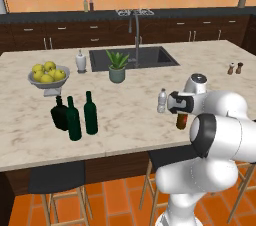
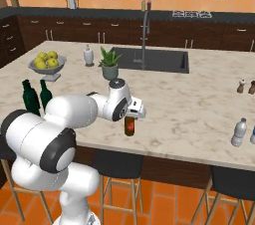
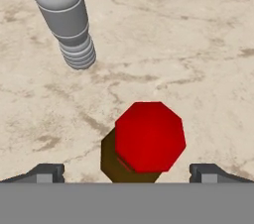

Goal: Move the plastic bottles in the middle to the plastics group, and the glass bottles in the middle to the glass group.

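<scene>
The short brown bottle [image 1: 182, 121] with its red cap [image 3: 150, 136] stands upright near the counter's front edge. My gripper [image 3: 128, 173] hovers open just above it, with one dark fingertip [image 3: 47, 172] on each side of the cap and neither touching it. In the base views the gripper [image 2: 132, 113] sits right over the brown bottle [image 2: 129, 126]. The small clear water bottle [image 1: 162, 101] stands a little beyond it, also upright [image 3: 64, 15]. At the left, two tall green bottles [image 1: 90, 114] [image 1: 73, 120] stand by a blackish flask [image 1: 60, 113].
A bowl of lemons [image 1: 48, 76], a white dispenser [image 1: 80, 62], a potted plant [image 1: 117, 66] and the sink [image 1: 132, 58] lie further back. Salt and pepper shakers [image 1: 234, 68] stand at the right. Two clear bottles [image 2: 239, 132] stand at the far right front. Stools [image 1: 57, 180] sit below the counter.
</scene>
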{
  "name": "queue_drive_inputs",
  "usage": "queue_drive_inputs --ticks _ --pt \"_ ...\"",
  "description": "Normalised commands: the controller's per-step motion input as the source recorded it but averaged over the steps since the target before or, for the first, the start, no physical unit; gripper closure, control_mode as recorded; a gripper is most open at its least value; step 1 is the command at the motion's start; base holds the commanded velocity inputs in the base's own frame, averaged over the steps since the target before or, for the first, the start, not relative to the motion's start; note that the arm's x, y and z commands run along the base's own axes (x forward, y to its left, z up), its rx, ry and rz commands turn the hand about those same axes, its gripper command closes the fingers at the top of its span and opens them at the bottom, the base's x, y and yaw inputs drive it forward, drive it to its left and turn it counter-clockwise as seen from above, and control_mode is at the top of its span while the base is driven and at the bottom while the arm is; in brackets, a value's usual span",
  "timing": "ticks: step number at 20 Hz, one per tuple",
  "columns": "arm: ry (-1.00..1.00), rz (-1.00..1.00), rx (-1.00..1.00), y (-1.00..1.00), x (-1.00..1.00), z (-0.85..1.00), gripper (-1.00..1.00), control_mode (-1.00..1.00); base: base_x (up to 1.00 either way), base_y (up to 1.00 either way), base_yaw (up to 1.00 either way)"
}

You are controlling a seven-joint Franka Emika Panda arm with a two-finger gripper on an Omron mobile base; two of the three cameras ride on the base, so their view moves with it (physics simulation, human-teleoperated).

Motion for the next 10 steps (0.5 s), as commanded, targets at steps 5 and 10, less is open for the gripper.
queue_drive_inputs --ticks 5,10 --pt "0.00 0.00 0.00 0.00 0.00 -0.04 -1.00 -1.00 0.00 0.00 0.00" --pt "0.00 0.00 0.00 0.00 0.01 -0.05 -1.00 -1.00 0.00 0.00 0.00"
